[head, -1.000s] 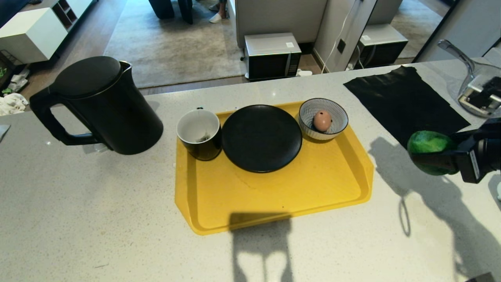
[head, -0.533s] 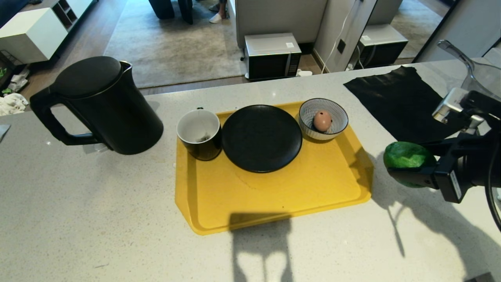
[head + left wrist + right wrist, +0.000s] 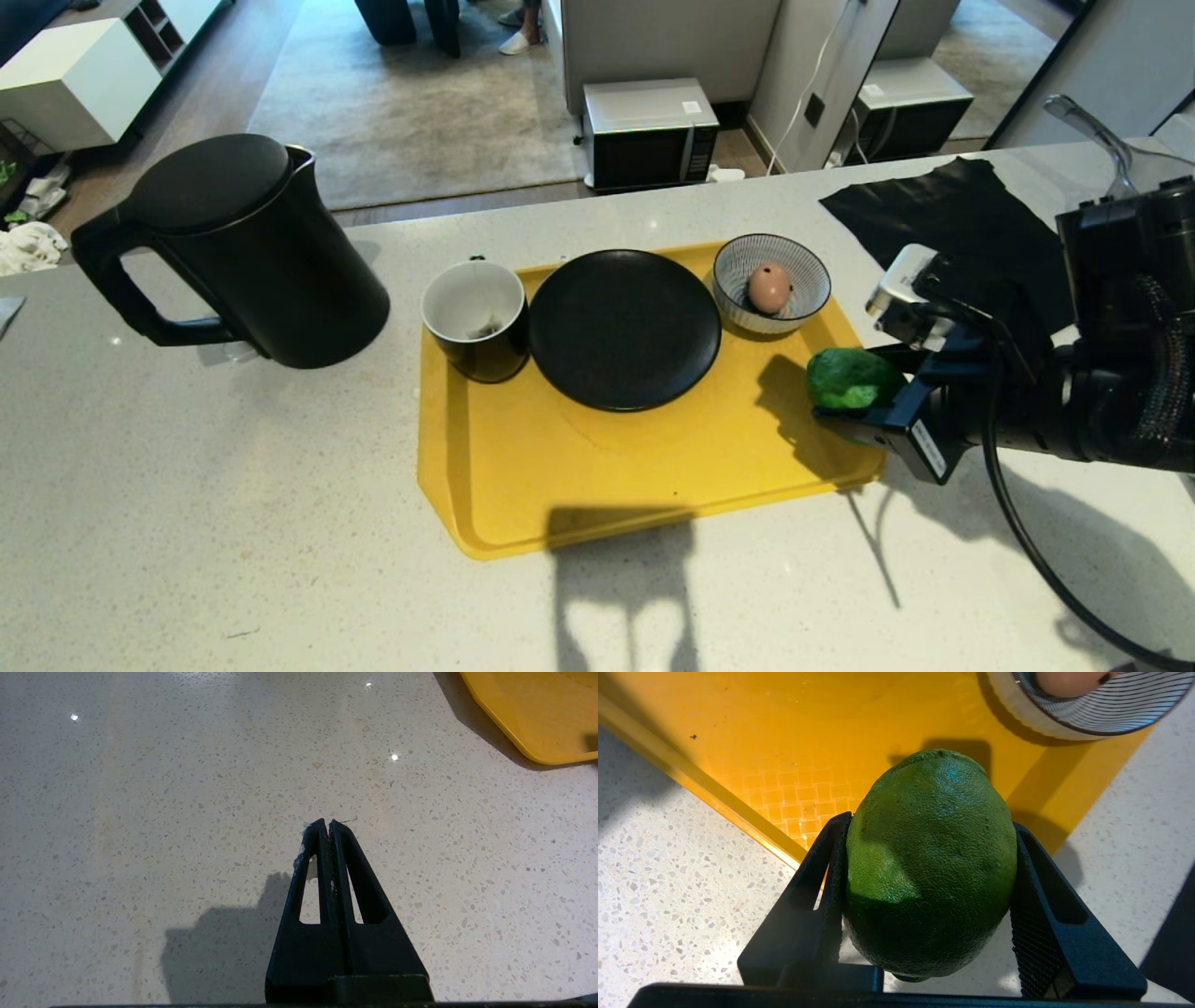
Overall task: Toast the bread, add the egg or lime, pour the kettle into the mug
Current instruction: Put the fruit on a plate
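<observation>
A: Now, right gripper (image 3: 854, 411)?
B: Clenched on the round, bumpy bright-green lime (image 3: 848, 378), held above the yellow plastic tray's (image 3: 653, 467) right edge.
A: Left gripper (image 3: 325, 823)?
B: Closed, empty, over the speckled countertop (image 3: 140, 788).

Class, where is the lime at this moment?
The lime is held in the right gripper's jaws, raised above the right edge of the yellow tray, nearer the robot than the striped bowl holding the egg.

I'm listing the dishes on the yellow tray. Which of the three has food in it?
The striped bowl at the tray's far right corner: it holds an egg. The black plate is bare, and the mug shows only a small dark bit.
</observation>
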